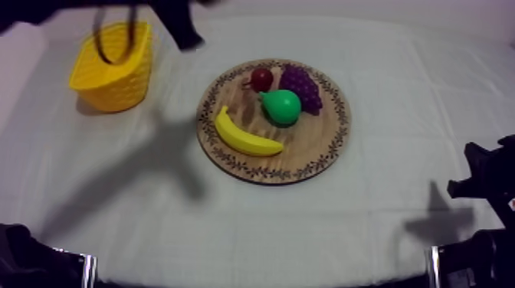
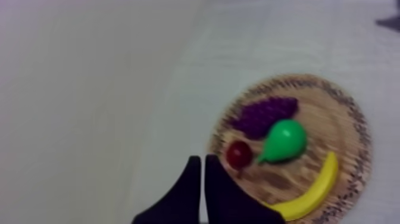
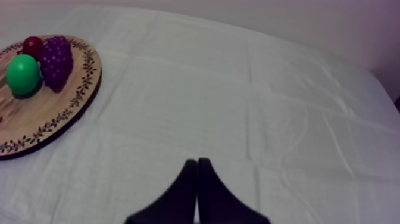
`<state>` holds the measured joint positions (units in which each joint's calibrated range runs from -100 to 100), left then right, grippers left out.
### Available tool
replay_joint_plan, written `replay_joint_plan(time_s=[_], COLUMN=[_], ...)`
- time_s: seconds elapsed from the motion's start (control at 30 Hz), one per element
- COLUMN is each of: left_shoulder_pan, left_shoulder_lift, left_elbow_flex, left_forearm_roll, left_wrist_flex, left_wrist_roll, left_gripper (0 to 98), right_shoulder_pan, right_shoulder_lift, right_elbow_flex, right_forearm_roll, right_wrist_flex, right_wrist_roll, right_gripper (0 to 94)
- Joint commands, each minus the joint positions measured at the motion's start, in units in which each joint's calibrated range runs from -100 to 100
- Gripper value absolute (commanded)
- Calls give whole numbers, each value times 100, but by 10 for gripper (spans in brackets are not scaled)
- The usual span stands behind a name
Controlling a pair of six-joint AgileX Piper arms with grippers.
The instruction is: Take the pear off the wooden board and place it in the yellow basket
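1. Nearest, at my right side, the right gripper of two black fingers sits low over the bare grey-white cloth. Its fingers are pressed into a narrow wedge with nothing between them. I judge it parked clear of the work.
2. Next is the round wooden board with a patterned rim. The curved yellow toy banana lies along its near edge.
3. Behind the banana, the green toy pear rests near the board's middle, not yet lifted. It is just beside the purple bunch of grapes, with the small red fruit beyond.
4. At the far left, the yellow plastic basket stands upright and apart from the board, mouth up to receive the pear.
5. Farthest, the left gripper hangs between the basket and the board. Its fingers are together in a thin wedge, holding nothing, and they probably must spread before taking the pear.
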<state>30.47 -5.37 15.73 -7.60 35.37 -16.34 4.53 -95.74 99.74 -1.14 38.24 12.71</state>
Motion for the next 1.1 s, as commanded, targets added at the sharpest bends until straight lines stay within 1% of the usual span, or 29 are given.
replay_joint_plan(time_s=[0.0,0.3,0.37,0.43,0.47,0.5,0.53,0.57,0.6,0.63,0.67,0.7,0.73,0.8,0.93,1.0,1.07], left_shoulder_pan=[42,185,196,202,201,200,200,198,196,197,198,198,199,201,226,244,280], left_shoulder_lift=[523,1147,1188,1210,1219,1225,1232,1239,1250,1262,1273,1284,1294,1308,1362,1421,1518], left_elbow_flex=[119,527,608,693,740,786,835,886,929,958,976,981,982,970,881,805,693], left_forearm_roll=[4,28,53,68,74,80,86,97,106,116,132,157,190,251,297,278,184], left_wrist_flex=[-75,-5,-27,-64,-95,-133,-182,-233,-278,-313,-337,-353,-365,-377,-297,-222,-111], left_wrist_roll=[36,289,309,333,346,360,377,368,359,352,341,321,294,227,149,151,215], left_gripper=[4,9,20,55,94,174,307,467,601,707,782,835,873,919,946,950,952], right_shoulder_pan=[-1,-1,-1,-1,-1,-1,-1,-1,-1,-1,-1,-1,-1,-1,-1,-1,-1], right_shoulder_lift=[-2,-2,-2,-2,-2,-2,-2,-2,-2,-2,-2,-2,-2,-2,-2,-2,-2], right_elbow_flex=[4,4,4,4,4,4,4,4,4,4,4,4,4,4,4,4,4], right_forearm_roll=[0,0,0,0,0,0,0,0,0,0,0,0,0,0,0,0,0], right_wrist_flex=[-2,-2,-2,-2,-2,-2,-2,-2,-2,-2,-2,-2,-2,-2,-2,-2,-2], right_wrist_roll=[1,1,1,1,1,1,1,1,1,1,1,1,1,1,1,1,1], right_gripper=[3,3,3,3,3,3,3,3,3,3,3,3,3,3,3,3,3])
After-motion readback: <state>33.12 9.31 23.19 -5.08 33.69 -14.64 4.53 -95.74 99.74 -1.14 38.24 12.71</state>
